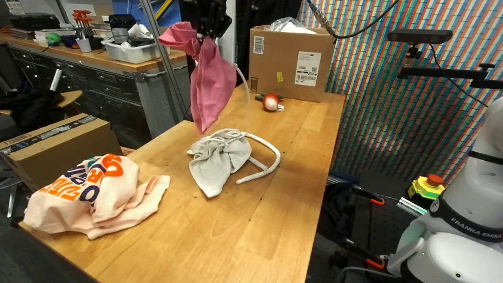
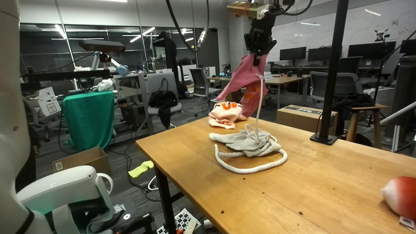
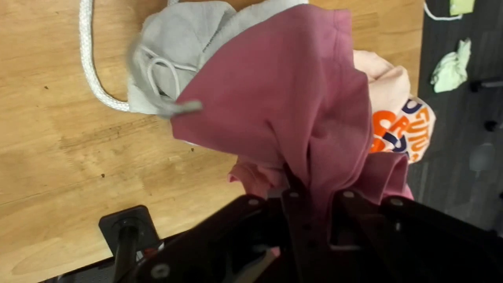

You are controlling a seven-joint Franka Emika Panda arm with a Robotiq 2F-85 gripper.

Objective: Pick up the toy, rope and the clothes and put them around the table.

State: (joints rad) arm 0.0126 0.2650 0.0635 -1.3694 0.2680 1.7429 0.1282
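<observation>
Pink cloth (image 1: pixel 214 82) hangs from clenched jaws

The black jaws are pinched tight on a bunch of the pink cloth, and the rest of it drapes in folds above the wooden tabletop (image 1: pixel 243 236). Close by, a pale cord (image 2: pixel 261 97) rises from the off-white cloth (image 1: pixel 216 165); I can't tell whether its top end touches the pink cloth, or whether it belongs to the rope (image 2: pixel 244 170). The white rope curls around one side of the off-white cloth, which lies crumpled on the wood. At a corner I see the cream cloth (image 1: pixel 98 192), bunched up, its orange and dark lettering showing. Over toward the opposite end sits the toy (image 1: pixel 270 102), orange-red and pale, just beside a cardboard box (image 1: pixel 285 59). A black post (image 2: pixel 333 71) stands at the tabletop's edge, and off the tabletop a yellow box (image 1: pixel 424 191) with a red button (image 1: pixel 435 180) sits near the white arm (image 1: pixel 467 192).
</observation>
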